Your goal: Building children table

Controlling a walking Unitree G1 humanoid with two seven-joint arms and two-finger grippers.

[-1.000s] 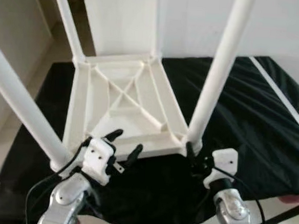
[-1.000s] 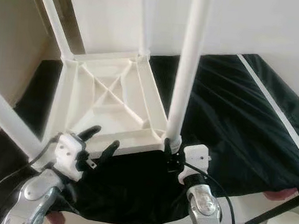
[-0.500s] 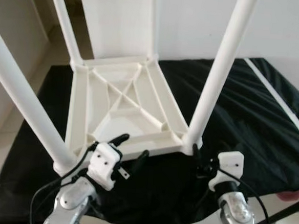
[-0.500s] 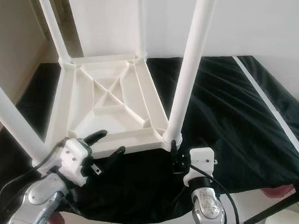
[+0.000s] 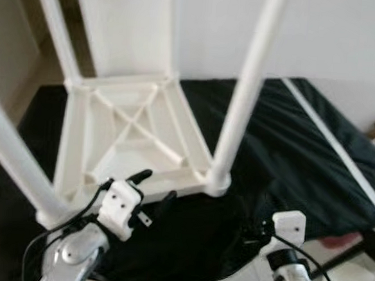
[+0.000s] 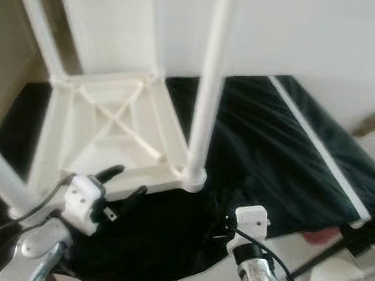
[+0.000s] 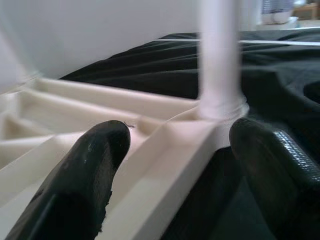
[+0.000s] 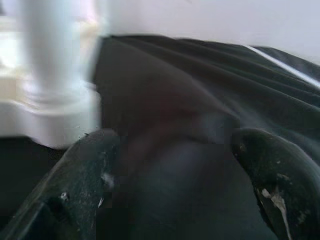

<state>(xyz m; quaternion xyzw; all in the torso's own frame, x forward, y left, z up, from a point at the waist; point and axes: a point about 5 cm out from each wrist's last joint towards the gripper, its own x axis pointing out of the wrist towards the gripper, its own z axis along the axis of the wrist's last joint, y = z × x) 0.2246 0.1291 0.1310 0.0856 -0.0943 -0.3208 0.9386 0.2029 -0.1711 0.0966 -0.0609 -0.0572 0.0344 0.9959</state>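
Note:
A white children's table (image 5: 131,124) lies upside down on a black cloth (image 5: 283,147), its legs pointing up. My left gripper (image 5: 153,186) is open at the table's front rail (image 7: 165,165): one finger (image 7: 85,165) is over the ribbed underside, the other (image 7: 272,170) over the cloth near the front right leg (image 7: 218,55). My right gripper (image 8: 175,165) is open with only cloth between its fingers. It sits low by the cloth's front edge (image 5: 255,225), a little apart from that leg's base (image 8: 50,100).
A white strip (image 5: 329,144) runs across the cloth on the right. A reddish thing (image 5: 341,241) lies at the cloth's front right corner, with a white round object (image 6: 351,280) on the floor beyond. A white wall stands behind the table.
The camera has swung right, so the scene sits further left. My right gripper has drawn back from the front right leg's base. The left gripper stays at the front rail.

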